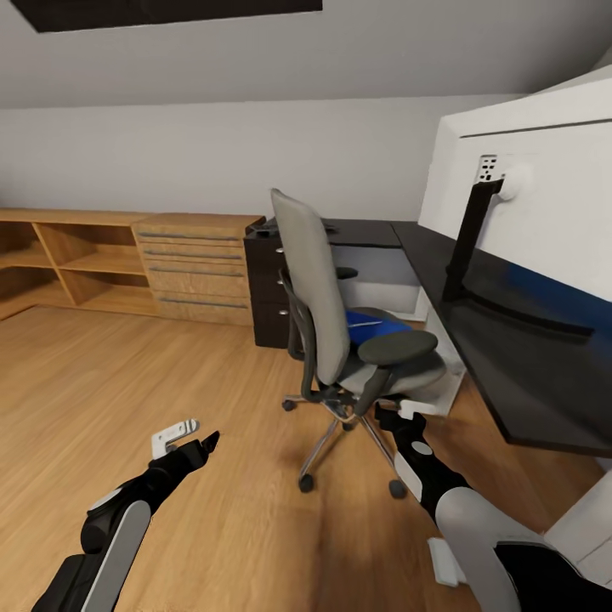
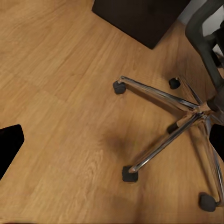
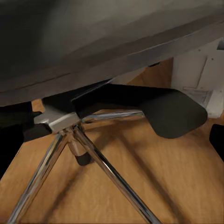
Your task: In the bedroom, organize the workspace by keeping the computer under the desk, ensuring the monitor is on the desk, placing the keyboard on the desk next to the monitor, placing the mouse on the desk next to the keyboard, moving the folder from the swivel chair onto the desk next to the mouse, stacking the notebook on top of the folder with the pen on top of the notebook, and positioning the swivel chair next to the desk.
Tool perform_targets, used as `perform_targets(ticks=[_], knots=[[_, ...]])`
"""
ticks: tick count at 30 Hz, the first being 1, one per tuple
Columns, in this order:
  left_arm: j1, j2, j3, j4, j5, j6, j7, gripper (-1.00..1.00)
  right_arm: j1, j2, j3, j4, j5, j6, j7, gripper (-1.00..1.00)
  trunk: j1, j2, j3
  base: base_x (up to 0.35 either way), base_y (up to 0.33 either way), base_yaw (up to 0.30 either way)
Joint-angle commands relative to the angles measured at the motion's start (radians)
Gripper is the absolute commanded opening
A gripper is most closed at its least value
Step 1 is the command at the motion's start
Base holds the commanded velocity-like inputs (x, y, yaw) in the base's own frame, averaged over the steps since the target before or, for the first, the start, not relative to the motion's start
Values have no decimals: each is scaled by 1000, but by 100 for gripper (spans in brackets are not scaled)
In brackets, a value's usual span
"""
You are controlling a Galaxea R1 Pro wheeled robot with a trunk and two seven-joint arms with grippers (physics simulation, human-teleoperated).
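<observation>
A flat bright blue folder (image 1: 376,324) lies on the grey padded seat of a swivel chair (image 1: 319,289) with black armrests and a chrome star base, partly hidden by the near armrest. The chair stands on the wooden floor (image 1: 170,382) just beside the long black worktop (image 1: 510,340). A white-backed monitor (image 1: 544,187) on the worktop is cut off at the edge. The left gripper (image 1: 191,438) hangs over bare floor, fingers apart and empty. The right gripper (image 1: 399,418) sits below the chair's seat; whether its fingers are apart I cannot tell.
</observation>
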Motion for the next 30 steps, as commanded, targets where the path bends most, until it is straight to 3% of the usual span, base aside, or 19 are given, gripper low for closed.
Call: perform_targets(ticks=[1, 13, 30], knots=[[-1, 0, -1, -1, 10, 4, 8, 100, -1, 1, -3, 1, -7, -5, 3, 100, 0, 0, -1, 0, 0, 141], [-1, 0, 2, -1, 10, 4, 8, 100, -1, 1, -2, 1, -7, -5, 4, 100, 0, 0, -1, 64, 0, 42], [-1, 0, 9, -1, 10, 4, 8, 100, -1, 2, -1, 3, -7, -46, 6, 100, 0, 0, -1, 0, 0, 246]])
